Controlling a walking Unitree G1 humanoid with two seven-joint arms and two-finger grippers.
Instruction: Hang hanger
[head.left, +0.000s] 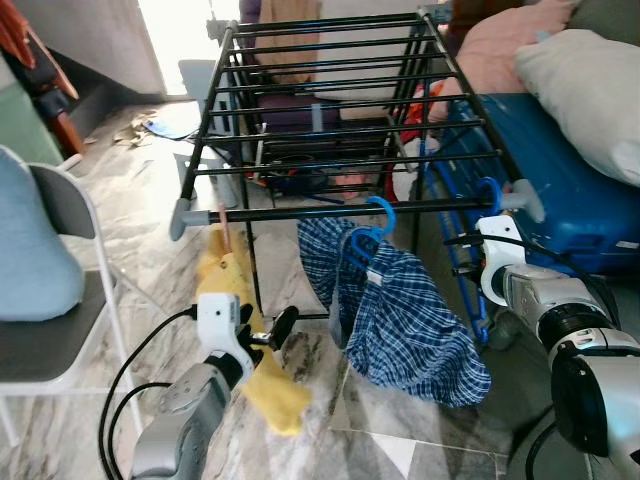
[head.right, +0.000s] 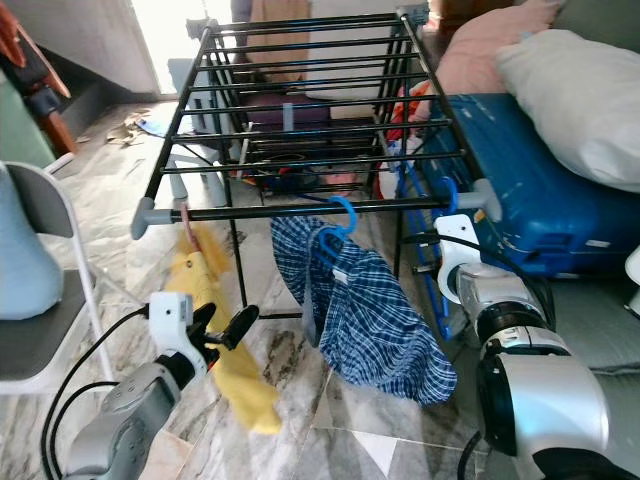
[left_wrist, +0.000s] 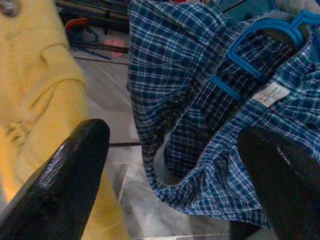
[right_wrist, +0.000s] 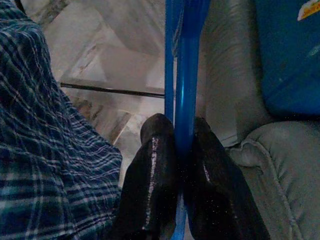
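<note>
Beside the right wrist housing (head.left: 497, 262) the right gripper's fingertips and most of the blue hanger (right_wrist: 186, 90) it pinches show in the head views, while a plaid shirt (head.left: 400, 310) cloaks its own hanger's (head.left: 372, 225) arms and the chair (head.left: 60, 310) runs off-frame.

Left hand (left_wrist: 172, 165) reaches forward, its black fingers (left_wrist: 65, 175) spread wide; right hand (right_wrist: 182, 150) is raised, fingers pinched together.
</note>
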